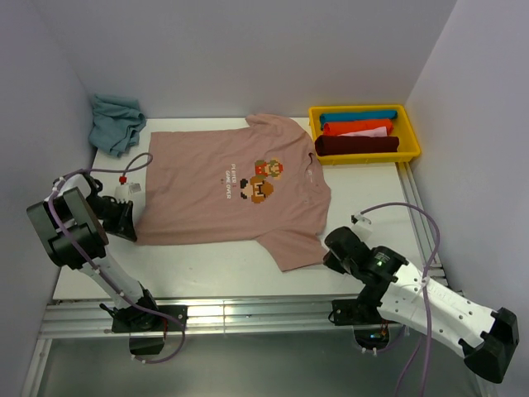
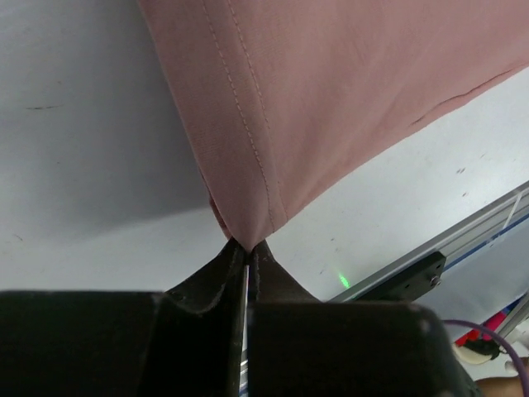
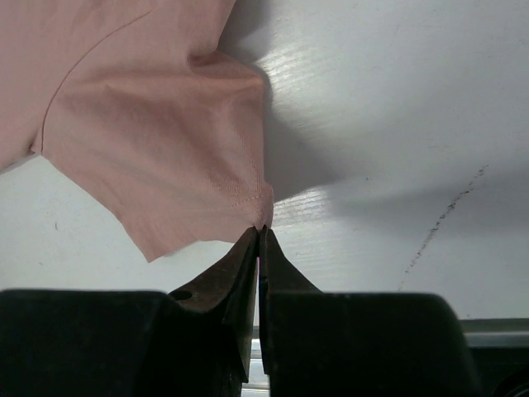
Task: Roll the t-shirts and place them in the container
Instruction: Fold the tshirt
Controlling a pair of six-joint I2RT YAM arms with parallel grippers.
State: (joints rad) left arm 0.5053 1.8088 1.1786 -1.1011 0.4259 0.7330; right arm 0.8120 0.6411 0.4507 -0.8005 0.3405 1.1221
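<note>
A dusty pink t-shirt [image 1: 215, 186] with an orange-and-white chest print lies spread flat on the white table, neck toward the right. My left gripper [image 1: 132, 231] is shut on its near-left hem corner; the left wrist view shows the hem [image 2: 248, 165] pinched at my closed fingertips [image 2: 247, 245]. My right gripper [image 1: 326, 255] is shut on the edge of the near sleeve; the right wrist view shows the sleeve [image 3: 165, 149] caught at my closed fingertips [image 3: 262, 230].
A yellow bin [image 1: 411, 132] at the back right holds rolled blue, orange, white and dark red shirts. A crumpled teal shirt [image 1: 116, 122] lies at the back left corner. Walls stand on the left, back and right. An aluminium rail [image 1: 248, 310] runs along the near edge.
</note>
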